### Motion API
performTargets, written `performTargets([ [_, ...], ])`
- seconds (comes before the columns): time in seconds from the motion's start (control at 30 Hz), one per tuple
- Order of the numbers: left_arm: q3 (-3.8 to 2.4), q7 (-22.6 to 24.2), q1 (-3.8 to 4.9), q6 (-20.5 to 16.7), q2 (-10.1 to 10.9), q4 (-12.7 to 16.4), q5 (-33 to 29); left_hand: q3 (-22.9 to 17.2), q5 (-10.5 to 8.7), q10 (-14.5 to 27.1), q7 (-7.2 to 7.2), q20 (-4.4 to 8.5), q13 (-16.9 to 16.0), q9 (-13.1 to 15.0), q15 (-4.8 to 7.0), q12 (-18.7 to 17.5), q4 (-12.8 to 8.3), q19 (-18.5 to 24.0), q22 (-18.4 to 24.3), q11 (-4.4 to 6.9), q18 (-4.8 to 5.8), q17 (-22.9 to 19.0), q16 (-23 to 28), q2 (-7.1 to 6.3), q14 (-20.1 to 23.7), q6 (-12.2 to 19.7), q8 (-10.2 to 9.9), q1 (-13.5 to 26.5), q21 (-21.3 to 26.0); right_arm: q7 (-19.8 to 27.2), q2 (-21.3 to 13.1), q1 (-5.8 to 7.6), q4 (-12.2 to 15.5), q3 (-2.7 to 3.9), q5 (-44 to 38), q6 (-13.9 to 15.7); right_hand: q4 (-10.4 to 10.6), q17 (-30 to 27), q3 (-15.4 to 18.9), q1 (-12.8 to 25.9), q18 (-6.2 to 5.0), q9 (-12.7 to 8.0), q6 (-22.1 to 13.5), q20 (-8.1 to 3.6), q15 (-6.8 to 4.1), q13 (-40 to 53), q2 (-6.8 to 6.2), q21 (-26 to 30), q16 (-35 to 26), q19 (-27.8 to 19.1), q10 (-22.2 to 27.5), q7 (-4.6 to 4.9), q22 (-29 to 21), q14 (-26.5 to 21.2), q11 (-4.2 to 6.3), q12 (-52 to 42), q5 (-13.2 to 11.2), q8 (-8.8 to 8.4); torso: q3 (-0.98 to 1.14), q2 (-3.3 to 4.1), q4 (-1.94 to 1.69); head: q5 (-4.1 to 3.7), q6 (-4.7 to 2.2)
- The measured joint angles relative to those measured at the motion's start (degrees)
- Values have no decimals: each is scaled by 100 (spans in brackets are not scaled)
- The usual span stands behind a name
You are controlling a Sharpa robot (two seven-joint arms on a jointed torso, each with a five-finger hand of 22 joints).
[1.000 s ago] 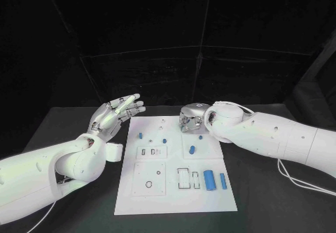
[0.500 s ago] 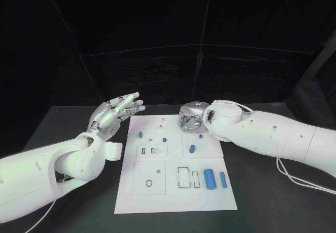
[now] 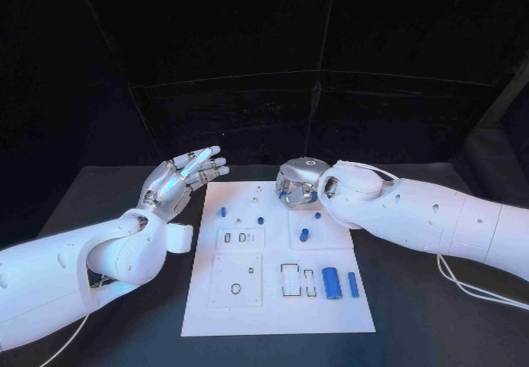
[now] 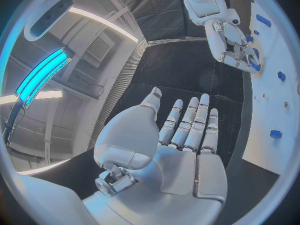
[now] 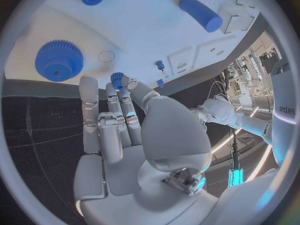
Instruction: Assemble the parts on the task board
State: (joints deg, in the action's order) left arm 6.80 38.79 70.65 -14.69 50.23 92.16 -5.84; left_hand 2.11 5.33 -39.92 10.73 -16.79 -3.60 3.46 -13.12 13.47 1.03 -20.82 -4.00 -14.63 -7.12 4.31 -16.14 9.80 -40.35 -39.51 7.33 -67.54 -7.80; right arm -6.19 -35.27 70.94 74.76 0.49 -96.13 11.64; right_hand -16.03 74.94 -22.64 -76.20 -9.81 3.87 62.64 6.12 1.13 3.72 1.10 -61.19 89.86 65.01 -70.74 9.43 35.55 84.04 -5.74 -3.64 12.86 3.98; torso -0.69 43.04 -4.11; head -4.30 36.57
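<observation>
A: Starting at the left. Left hand [image 3: 182,177] up off the table, beside the far left corner of the task board [image 3: 276,313]?

B: Yes. Palm turned inward, fingers straight and lightly fanned, holding nothing. Well apart from every part.

A: And across the board?

B: Thick blue cylinder [image 3: 331,283] and slim blue pin [image 3: 353,284] lying side by side near the right edge, long axes running from the near edge to the far one. Neither touched.

A: Then the right hand [image 3: 296,187]?

B: Hanging over the far edge of the board, back of the hand up, fingers aimed down. Pinching a small blue gear [image 5: 117,79] between thumb and a fingertip. Remaining fingers packed close alongside.

A: So what does the next move turn on?

B: Probably the large blue gear [image 5: 59,60]. Lying flat on the board just past the fingertips, on the side away from the thumb. Close, not touching. Small gear's tilt too hard to judge.

A: Meshing, then?

B: Likely: lowering the small gear beside the large one, teeth to teeth. Clearly a job for the right hand, much the nearer.
</observation>
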Motion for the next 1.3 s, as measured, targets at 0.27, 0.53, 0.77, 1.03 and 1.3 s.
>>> performTargets([
  [0.27,0,0,0,5,-2,-17,0,0,0,0,0,0,0,1,0,0,0,0,0,0,0,0,0,0,0,0,0,0,0,-41,212,0,-163,3,-1,387,3,0,-111,33,0,0,0,0,0,9,-33,-43,0,0,0,0,46,0,0,12,0,0,-3,9,-14,53,4],
  [0.53,0,1,14,8,2,-13,0,0,0,0,0,0,-1,-4,0,0,0,0,5,0,0,0,0,0,0,0,0,0,0,-29,489,2,-452,3,0,578,29,-1,-143,60,0,0,0,0,0,11,-60,-77,0,0,0,0,75,0,0,22,-1,0,-7,24,-18,103,-36],
  [0.77,0,1,34,8,6,5,1,0,0,2,0,0,-1,-4,0,0,0,0,5,-2,0,0,21,0,0,0,0,0,0,-5,729,2,-754,3,1,670,63,-2,-308,139,0,0,0,1,0,10,-138,-152,-493,0,0,0,135,0,0,29,-7,0,-25,45,-40,89,-66],
  [1.03,0,1,56,7,10,18,1,0,0,21,-20,0,-1,-4,0,0,0,0,4,-21,0,-5,21,0,0,20,0,-1,0,24,877,3,-926,3,2,700,173,-1289,-573,167,0,0,-15,-52,-84,12,-254,-243,-1928,-10,0,-36,191,1,1,5,-54,0,-35,73,-61,104,-91],
  [1.3,0,1,80,7,10,29,1,0,0,21,-20,0,-1,-3,0,0,0,0,9,-21,1,-5,21,0,0,20,0,-1,0,48,974,3,-1003,2,2,709,196,-1311,-596,144,0,0,-15,-52,-84,15,-279,-243,-1929,-10,-1,-35,212,0,1,8,-56,0,-36,86,-70,142,-91],
])
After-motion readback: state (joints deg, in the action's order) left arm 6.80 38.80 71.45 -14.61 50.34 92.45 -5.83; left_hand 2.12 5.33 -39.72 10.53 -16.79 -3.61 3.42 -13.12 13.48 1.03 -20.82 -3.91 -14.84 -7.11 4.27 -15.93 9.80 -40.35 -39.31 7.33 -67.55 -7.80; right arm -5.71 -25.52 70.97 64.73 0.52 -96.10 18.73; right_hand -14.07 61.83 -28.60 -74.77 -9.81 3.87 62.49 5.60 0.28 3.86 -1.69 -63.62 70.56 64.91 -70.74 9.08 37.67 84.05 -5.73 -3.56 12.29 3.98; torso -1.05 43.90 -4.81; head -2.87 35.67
